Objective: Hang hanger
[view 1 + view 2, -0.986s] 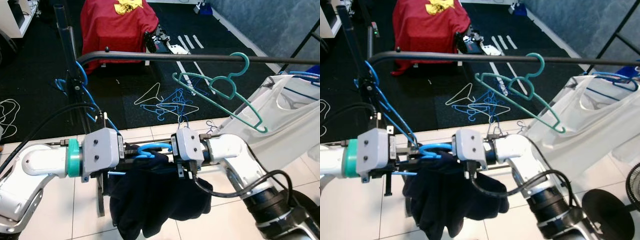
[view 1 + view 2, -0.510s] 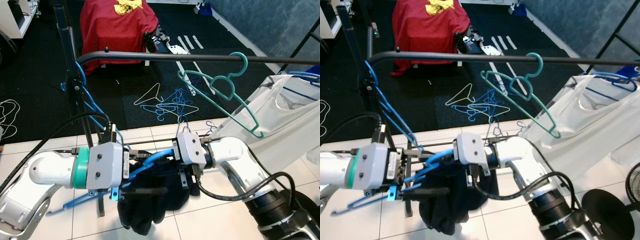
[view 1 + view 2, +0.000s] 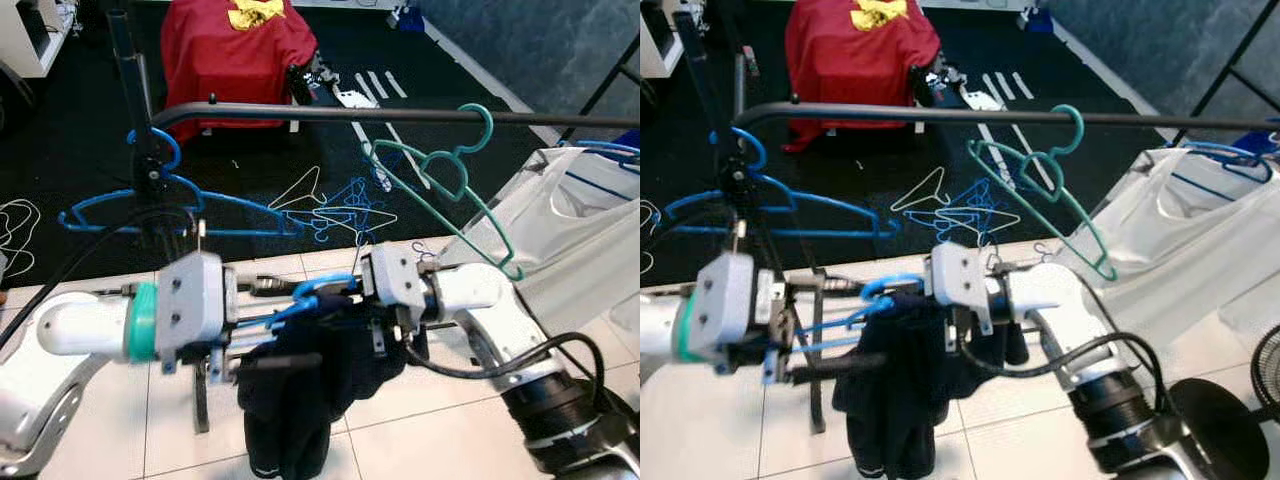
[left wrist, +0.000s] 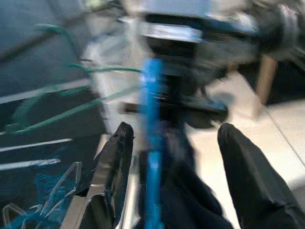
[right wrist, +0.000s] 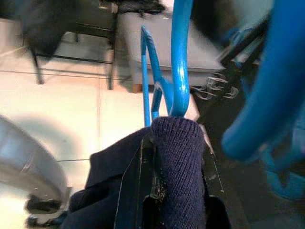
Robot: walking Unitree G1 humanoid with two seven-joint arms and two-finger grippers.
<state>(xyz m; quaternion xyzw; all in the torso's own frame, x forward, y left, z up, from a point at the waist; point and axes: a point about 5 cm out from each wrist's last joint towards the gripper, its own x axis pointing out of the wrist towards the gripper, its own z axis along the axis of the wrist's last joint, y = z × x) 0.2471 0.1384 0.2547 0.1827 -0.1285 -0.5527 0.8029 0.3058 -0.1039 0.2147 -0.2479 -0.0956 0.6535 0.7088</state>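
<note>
While your right pincer (image 3: 958,318) clenched the dark garment (image 3: 300,390) at the blue hanger's (image 3: 315,296) neck, below the rail (image 3: 400,115), your left pincer (image 4: 169,157) stood released around it; lifting now could have let the garment slide off or snag the green hanger (image 3: 450,190).

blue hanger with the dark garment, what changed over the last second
The blue hanger and dark garment dipped between the grippers, then rose again. The left gripper rose slightly; the right gripper stays clamped on the garment's collar. The rail and green hanger stayed put.
</note>
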